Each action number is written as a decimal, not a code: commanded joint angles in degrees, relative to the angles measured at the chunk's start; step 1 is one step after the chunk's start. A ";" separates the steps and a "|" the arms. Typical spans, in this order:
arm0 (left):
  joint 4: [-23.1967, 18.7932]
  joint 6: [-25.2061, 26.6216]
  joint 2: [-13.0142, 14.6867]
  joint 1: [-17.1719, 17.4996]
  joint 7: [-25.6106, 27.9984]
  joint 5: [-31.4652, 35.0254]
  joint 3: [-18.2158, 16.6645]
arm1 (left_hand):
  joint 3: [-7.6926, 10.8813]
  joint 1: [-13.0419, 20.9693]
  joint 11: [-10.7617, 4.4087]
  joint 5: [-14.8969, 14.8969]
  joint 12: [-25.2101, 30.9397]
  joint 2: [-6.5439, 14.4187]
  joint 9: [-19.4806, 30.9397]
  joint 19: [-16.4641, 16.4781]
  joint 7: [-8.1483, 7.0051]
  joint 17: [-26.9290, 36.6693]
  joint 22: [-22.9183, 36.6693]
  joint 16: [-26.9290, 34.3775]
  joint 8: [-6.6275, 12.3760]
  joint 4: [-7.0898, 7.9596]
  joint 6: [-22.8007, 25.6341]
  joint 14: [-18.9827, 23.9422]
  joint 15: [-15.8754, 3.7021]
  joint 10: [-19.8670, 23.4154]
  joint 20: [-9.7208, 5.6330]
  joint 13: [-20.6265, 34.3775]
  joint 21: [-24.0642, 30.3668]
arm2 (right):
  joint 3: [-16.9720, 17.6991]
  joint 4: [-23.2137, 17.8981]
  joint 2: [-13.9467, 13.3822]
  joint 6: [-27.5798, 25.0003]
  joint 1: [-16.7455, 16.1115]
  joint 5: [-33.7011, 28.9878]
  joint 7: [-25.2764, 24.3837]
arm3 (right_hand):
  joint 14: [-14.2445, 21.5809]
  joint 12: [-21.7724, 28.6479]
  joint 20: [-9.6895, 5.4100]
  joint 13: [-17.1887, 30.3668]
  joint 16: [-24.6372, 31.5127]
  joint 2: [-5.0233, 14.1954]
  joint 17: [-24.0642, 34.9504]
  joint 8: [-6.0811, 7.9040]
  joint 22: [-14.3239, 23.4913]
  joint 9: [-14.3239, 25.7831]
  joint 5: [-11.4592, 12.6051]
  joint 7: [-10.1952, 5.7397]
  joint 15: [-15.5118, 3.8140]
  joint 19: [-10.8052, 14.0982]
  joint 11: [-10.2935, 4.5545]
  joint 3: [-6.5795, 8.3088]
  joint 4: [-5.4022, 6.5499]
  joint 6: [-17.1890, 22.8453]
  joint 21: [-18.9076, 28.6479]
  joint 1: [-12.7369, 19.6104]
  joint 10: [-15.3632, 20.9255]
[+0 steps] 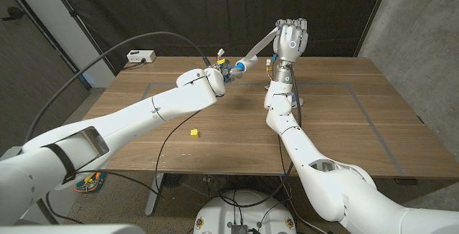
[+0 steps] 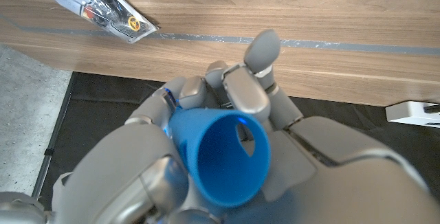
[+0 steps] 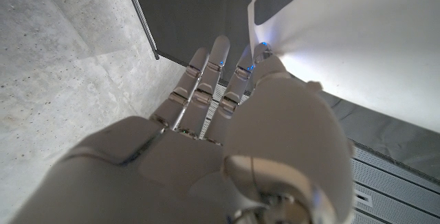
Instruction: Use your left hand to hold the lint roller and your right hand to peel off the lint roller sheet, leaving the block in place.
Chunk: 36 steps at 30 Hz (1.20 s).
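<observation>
I am gripping the lint roller [image 1: 231, 67] in my left hand [image 1: 214, 80] while my right hand [image 1: 290, 40], pinching the sheet [image 1: 259, 45], is holding still, well above the block [image 1: 193, 131].

Table [image 1: 337, 119]: wood, visible grain, matt to low sheen; thin grey line inlaid or taped across the top.
Lint roller [image 1: 233, 68]: handle blue plastic, smooth, hollow at the end, slight gloss in the left wrist view.
Sheet [image 1: 259, 47]: thin, pale, paper-like strip, matt.
Left robot hand [image 2: 227, 162]: grey plastic shells, smooth, satin; darker seams between segments.
Right robot hand [image 1: 292, 39]: same grey plastic, satin, with soft highlights in the right wrist view.
Arm covers: white plastic, glossy.
Block [image 1: 193, 132]: yellow, matt; material cannot be told.
Wall [image 1: 419, 26]: bare concrete, rough, pitted.
Curtain [image 1: 179, 11]: dark cloth, matt.
</observation>
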 commanded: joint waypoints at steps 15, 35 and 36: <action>-0.16 -0.64 0.72 0.39 -0.92 -0.25 -0.40 | 5.45 -4.66 -9.94 -0.13 17.25 6.75 0.03 -0.16 -1.61 0.16 -0.06 0.02 0.05 5.15 3.85 0.17 -0.46 11.83 -0.17 0.15 0.25 | 1.48 -4.38 1.94 0.56 -1.03 -1.33 0.01 | 0.19 1.07 0.25 5.34 -0.63 0.06 0.31 -0.77 -0.21 -0.45 0.02 0.49 -7.80 -0.87 0.59 1.79 1.06 -0.22 0.48 -0.61 0.16; -1.39 0.71 1.16 1.02 -0.52 -0.77 -0.70 | 5.46 -4.75 -9.93 -0.05 17.26 6.72 0.09 -0.12 -1.65 -0.02 -0.32 -0.03 0.14 5.16 3.73 0.10 -0.43 11.83 -0.20 0.15 0.21 | 4.02 -7.36 4.00 1.49 -1.42 -1.51 0.01 | 0.15 1.40 0.46 5.22 -0.86 0.22 1.32 -1.31 -0.35 -0.88 -0.35 1.09 -7.66 -1.49 1.05 2.20 0.91 -0.47 1.14 -0.72 0.14; -1.49 0.66 1.23 1.14 -0.48 -0.86 -0.83 | 5.46 -4.76 -9.87 -0.04 17.26 6.72 0.44 -0.15 -1.65 0.02 -0.29 0.02 0.36 5.16 3.64 0.15 -0.44 11.86 -0.24 0.15 0.22 | 4.28 -7.74 4.29 1.77 -1.63 -1.57 0.01 | 0.17 1.42 0.52 5.22 -0.83 0.18 1.39 -1.29 -0.36 -0.90 -0.36 1.12 -7.75 -1.44 1.13 2.22 0.84 -0.40 1.19 -0.66 0.16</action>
